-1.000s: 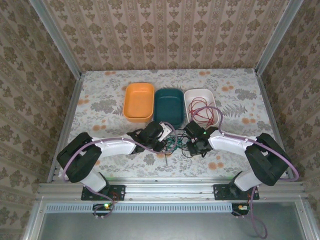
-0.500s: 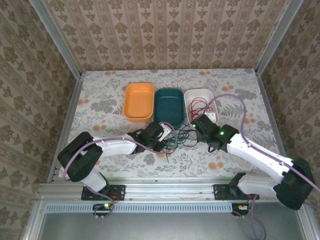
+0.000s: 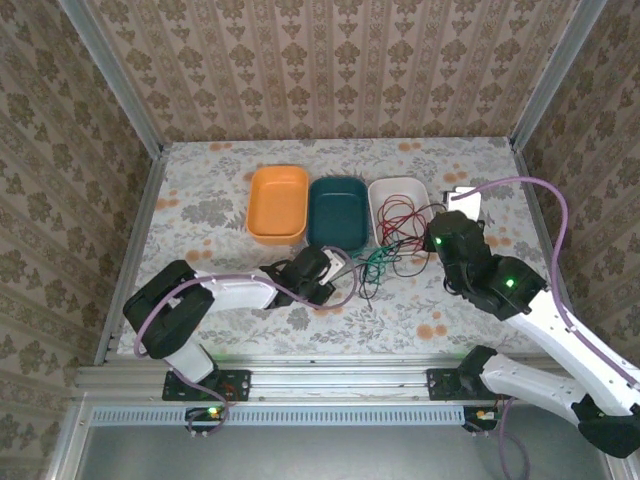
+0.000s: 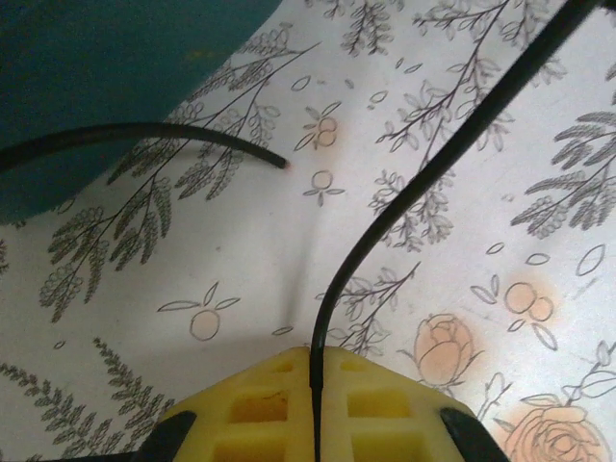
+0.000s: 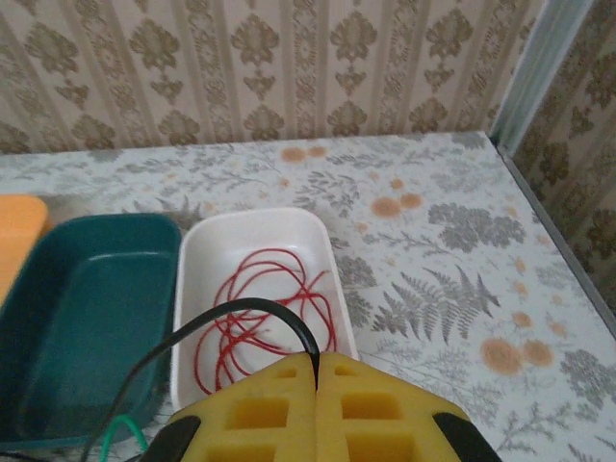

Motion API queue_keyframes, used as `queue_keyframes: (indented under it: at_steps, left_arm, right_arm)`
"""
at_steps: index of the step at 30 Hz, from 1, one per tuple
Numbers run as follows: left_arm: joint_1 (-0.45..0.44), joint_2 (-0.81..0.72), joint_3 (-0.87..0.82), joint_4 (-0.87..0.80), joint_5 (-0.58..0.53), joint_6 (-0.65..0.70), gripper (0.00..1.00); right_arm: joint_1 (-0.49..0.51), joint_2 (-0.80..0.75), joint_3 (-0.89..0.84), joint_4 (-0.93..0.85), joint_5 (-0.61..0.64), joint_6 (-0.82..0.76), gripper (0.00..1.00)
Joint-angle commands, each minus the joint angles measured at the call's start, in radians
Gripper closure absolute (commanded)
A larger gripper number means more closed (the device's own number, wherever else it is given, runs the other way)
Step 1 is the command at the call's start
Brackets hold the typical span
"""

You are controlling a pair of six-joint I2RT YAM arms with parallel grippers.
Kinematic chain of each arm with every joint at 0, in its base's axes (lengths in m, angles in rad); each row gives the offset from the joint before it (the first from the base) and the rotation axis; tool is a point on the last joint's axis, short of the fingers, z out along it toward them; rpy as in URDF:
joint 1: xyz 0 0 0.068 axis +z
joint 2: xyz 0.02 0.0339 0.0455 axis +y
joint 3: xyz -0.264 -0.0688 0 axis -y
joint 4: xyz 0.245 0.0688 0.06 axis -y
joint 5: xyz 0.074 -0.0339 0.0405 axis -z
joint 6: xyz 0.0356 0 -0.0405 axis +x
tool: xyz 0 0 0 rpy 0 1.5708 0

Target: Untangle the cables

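1. Cables, thin black and green wires (image 3: 372, 268): loosely tangled on the floral-patterned desk (image 3: 200, 190), near the teal plastic bin (image 3: 337, 205).
2. Thin red wire (image 5: 265, 310): coiled inside the white plastic bin (image 5: 250, 236).
3. Left fingers (image 4: 255, 409): closed, pinching a black wire (image 4: 423, 173) low over the desk.
4. Right fingers (image 5: 260, 414): closed, pinching a black strand (image 5: 250, 303), held above the desk.

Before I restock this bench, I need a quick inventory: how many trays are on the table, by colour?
Orange tray: 1
Teal tray: 1
White tray: 1
Total: 3 trays
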Motion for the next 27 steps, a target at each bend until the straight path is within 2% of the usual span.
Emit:
queue_keyframes:
  at_steps: [1, 3, 4, 6, 8, 11, 13, 16, 27]
  left_arm:
    - [-0.012, -0.041, -0.038, -0.004, 0.020, 0.006, 1.00]
    - [-0.011, -0.080, -0.052, 0.016, 0.046, 0.013, 0.99]
    - [-0.012, -0.099, -0.057, 0.019, 0.051, 0.018, 0.93]
    - [-0.012, -0.144, -0.064, 0.020, 0.066, 0.023, 0.76]
    - [-0.012, -0.185, -0.064, 0.020, 0.082, 0.027, 0.57]
    - [-0.011, -0.223, -0.049, 0.011, 0.121, 0.036, 0.28]
    - [-0.011, -0.222, -0.020, -0.010, 0.154, 0.046, 0.18]
    - [-0.023, -0.188, 0.036, -0.023, 0.188, 0.064, 0.14]
    - [-0.033, 0.035, 0.199, 0.052, 0.252, 0.100, 0.24]
  right_arm:
    - [-0.005, 0.007, 0.027, 0.042, -0.069, -0.035, 0.99]
    - [-0.004, 0.020, -0.002, 0.048, -0.187, 0.008, 0.99]
    - [-0.003, 0.026, -0.021, 0.060, -0.240, 0.029, 0.98]
    - [-0.003, 0.042, -0.080, 0.095, -0.367, 0.076, 0.98]
    - [-0.003, 0.069, -0.122, 0.141, -0.443, 0.124, 0.99]
    - [-0.003, 0.111, -0.174, 0.169, -0.480, 0.172, 0.99]
    - [-0.003, 0.142, -0.187, 0.166, -0.477, 0.191, 0.98]
    - [-0.006, 0.185, -0.184, 0.156, -0.474, 0.211, 0.99]
    - [-0.053, 0.186, -0.168, 0.130, -0.511, 0.242, 0.99]
